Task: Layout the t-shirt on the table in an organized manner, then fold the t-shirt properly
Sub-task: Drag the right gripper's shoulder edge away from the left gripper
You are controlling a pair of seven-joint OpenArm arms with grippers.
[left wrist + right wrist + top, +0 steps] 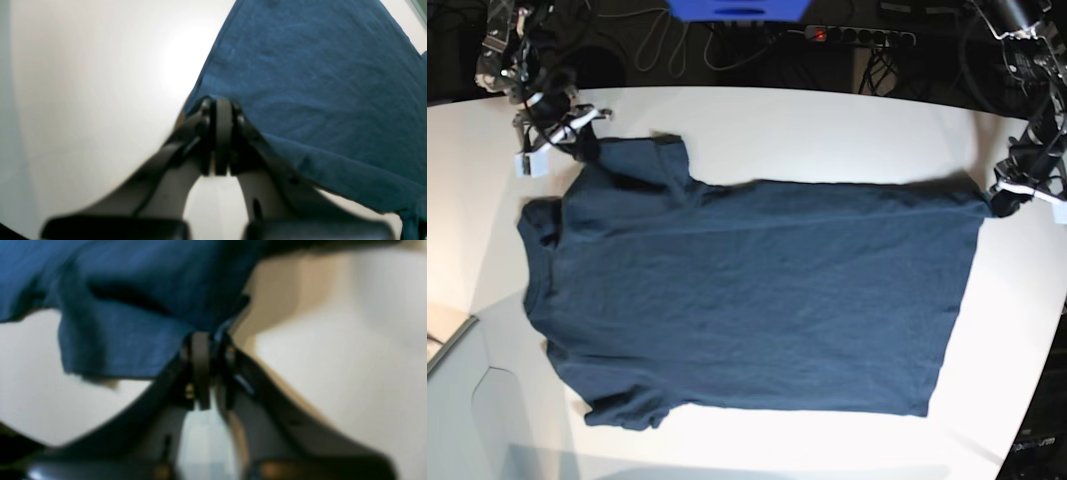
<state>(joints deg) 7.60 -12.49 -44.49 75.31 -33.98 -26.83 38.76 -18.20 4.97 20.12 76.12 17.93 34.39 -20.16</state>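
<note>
Table [827, 130], white with a curved edge, is filling the base view and carrying everything else. Shirt [747, 300] is lying flat across its middle, neckline at 9 o'clock, hem at 3 o'clock, one sleeve reaching toward 11 o'clock and the other toward 7 o'clock. Fabric is lying mostly smooth, with light wrinkles near the shoulders.

Left gripper [999, 203] is sitting at 3 o'clock in the base view, at the far hem corner. In its wrist view the left gripper [222, 103] is showing both jaws pressed together, pinching the shirt [317, 83] at its edge; cloth is spreading away toward 1 o'clock over the table [93, 100].

Right gripper [577, 140] is sitting at 10 o'clock in the base view, at the far sleeve. Its wrist view is blurred, but the right gripper [208, 340] is showing jaws pressed together on a bunched fold of the shirt [126, 306], which is hanging slightly off the table [350, 373] and casting a shadow there.

Cables and a power strip [857, 35] are lying beyond the far edge at 12 o'clock.
</note>
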